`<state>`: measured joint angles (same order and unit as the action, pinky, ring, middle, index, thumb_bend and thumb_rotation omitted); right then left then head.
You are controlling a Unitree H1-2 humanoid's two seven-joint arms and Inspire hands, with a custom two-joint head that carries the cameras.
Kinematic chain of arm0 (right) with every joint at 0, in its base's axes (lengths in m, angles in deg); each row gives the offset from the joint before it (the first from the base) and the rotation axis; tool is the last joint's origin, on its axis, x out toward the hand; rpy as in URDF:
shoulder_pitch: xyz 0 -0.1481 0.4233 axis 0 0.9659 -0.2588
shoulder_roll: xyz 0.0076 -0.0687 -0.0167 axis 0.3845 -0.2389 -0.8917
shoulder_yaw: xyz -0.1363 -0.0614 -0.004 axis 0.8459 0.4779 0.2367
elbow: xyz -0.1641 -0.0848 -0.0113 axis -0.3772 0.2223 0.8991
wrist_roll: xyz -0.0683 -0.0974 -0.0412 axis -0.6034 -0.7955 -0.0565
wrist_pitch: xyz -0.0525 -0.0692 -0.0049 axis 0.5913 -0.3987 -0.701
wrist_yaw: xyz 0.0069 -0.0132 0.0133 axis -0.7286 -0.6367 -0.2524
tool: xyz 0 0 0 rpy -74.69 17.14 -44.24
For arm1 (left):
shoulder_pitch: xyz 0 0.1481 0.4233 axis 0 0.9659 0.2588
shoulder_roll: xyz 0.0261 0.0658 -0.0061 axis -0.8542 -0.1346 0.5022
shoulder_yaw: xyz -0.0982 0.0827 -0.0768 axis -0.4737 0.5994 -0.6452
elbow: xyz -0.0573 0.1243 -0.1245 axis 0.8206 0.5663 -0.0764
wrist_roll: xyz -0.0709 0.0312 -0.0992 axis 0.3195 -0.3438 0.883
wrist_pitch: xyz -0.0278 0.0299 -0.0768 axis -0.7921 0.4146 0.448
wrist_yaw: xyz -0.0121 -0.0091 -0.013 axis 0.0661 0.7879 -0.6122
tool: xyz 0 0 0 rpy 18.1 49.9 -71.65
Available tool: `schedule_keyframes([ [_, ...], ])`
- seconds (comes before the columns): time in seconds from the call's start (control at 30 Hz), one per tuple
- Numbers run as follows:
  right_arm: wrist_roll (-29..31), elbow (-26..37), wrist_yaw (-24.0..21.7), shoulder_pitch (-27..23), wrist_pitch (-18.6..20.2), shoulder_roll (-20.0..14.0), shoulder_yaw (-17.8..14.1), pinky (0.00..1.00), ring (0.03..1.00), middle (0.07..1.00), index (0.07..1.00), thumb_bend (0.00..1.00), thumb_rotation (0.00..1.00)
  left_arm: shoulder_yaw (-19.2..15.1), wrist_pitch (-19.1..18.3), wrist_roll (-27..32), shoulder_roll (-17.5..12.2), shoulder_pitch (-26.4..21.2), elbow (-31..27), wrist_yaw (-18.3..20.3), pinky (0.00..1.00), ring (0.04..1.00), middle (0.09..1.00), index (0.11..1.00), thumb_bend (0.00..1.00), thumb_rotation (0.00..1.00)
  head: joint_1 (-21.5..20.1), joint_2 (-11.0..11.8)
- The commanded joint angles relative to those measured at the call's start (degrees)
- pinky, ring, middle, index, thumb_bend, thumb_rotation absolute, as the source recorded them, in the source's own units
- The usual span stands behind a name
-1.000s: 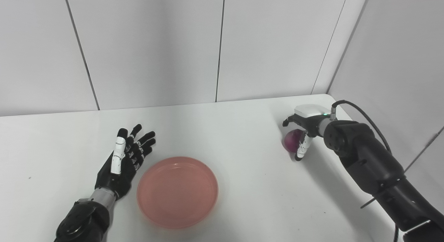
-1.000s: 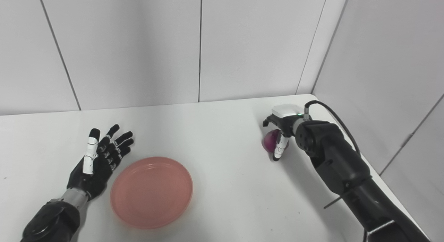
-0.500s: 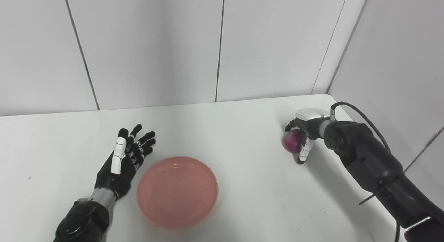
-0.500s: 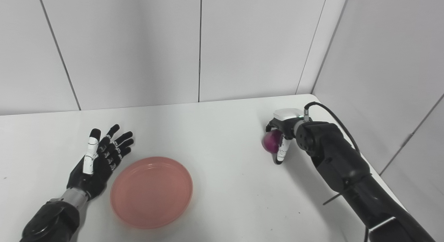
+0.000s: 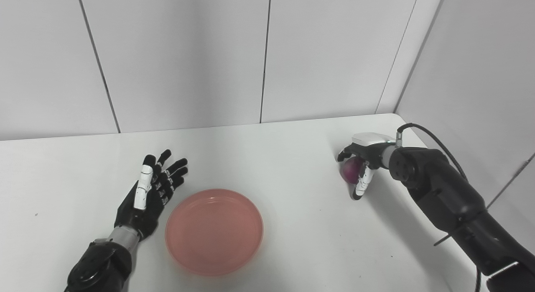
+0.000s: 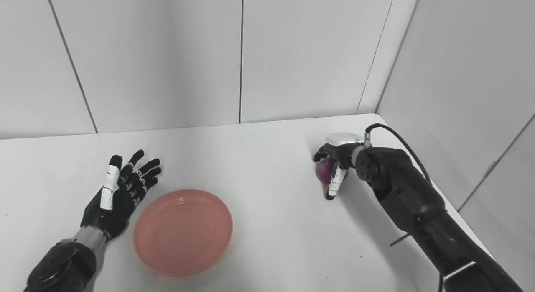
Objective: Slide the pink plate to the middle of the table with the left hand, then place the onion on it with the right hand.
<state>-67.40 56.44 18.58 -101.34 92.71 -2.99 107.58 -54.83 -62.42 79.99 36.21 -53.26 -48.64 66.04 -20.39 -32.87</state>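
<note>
The pink plate (image 5: 214,231) lies flat on the white table (image 5: 267,154), left of the middle and near the front. My left hand (image 5: 149,196) rests open, palm up, just left of the plate and apart from it. The purple onion (image 5: 349,170) is at the right side of the table. My right hand (image 5: 364,157) is curled over its top, with the fingers on its far left side and the thumb (image 5: 360,185) down its near side. Whether the onion is off the table cannot be told.
White wall panels (image 5: 267,53) close the back of the table and the right side. The table's right edge (image 5: 418,145) runs close behind my right arm (image 5: 443,191). Bare tabletop lies between the plate and the onion.
My right hand's fingers have closed further over the onion, and the hand has shifted slightly left, while the onion has stayed in place. My left hand and the plate have not moved.
</note>
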Motion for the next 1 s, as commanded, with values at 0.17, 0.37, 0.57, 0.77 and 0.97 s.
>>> schedule_keyframes([
  [0.17,-0.3,1.5,1.2,-3.2,-2.0,-1.4,0.2,0.6,0.764,0.839,0.817,1.0,0.12,0.6,-4.3,-1.3,-0.6,2.0,3.1,-1.0,0.96,0.905,0.872,0.984,0.83,0.93,0.1,0.0],
  [0.37,-4.3,1.0,-2.0,-4.1,0.9,-1.9,2.5,0.61,0.764,0.818,0.789,1.0,0.14,0.6,-4.1,-1.3,-0.7,2.1,3.1,-0.9,0.95,0.904,0.875,0.986,0.83,0.93,0.1,0.0],
  [0.57,-6.0,0.8,-3.5,-4.1,1.4,-2.3,2.6,0.64,0.788,0.828,0.777,1.0,0.13,0.6,-4.2,-1.0,-0.8,2.1,3.1,-0.6,0.96,0.909,0.878,0.988,0.83,0.94,0.0,-0.3],
  [0.77,-7.2,0.2,-3.9,-4.1,0.7,-2.5,3.1,0.63,0.777,0.828,0.778,1.0,0.14,0.7,-4.0,-0.9,-0.9,1.9,3.4,-0.4,0.96,0.907,0.88,0.991,0.83,0.94,0.1,-0.2],
  [0.97,-7.6,-0.1,-4.2,-4.3,0.5,-2.5,3.4,0.61,0.765,0.826,0.776,1.0,0.14,0.5,-4.3,-0.7,-0.8,1.8,3.1,-0.5,0.97,0.912,0.882,0.996,0.82,0.95,0.0,-0.2],
])
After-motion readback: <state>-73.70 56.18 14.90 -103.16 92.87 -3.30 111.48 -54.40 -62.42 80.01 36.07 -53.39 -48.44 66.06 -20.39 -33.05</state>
